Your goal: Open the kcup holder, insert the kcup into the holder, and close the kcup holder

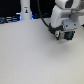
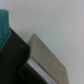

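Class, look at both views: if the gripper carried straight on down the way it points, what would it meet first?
Probably the pale table beneath the gripper. The wrist view shows the gripper's own grey-and-black parts close by; depth is unclear.

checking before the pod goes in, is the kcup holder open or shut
Cannot tell. The wrist view shows the gripper's own black and grey parts, but no kcup holder.

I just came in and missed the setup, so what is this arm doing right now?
A single robot arm is bent down over a pale tabletop near the exterior view's right, with its hand low, close to the surface. Something green shows at the hand, possibly the kcup, but it is too blurred to be sure. The wrist view shows the hand's own black and grey finger parts over the bare table. Whether the kcup holder is open cannot be told.
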Controlling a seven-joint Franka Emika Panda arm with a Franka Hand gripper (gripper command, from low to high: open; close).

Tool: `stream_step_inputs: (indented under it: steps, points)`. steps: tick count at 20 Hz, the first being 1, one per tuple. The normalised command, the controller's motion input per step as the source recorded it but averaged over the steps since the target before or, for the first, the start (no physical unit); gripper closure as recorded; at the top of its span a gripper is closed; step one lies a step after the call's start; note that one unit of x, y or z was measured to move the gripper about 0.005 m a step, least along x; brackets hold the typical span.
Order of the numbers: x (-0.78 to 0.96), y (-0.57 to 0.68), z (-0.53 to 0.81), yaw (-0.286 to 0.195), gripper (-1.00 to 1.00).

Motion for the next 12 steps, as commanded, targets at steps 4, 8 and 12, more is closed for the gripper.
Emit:
stream_step_inputs:
  steps: [4,8,12]
  points:
    - [-0.89,0.5,-0.01,0.036,-1.0]
    - [-0.95,0.43,-0.02,0.041,-1.0]
    - [-0.9,0.45,-0.01,0.046,-1.0]
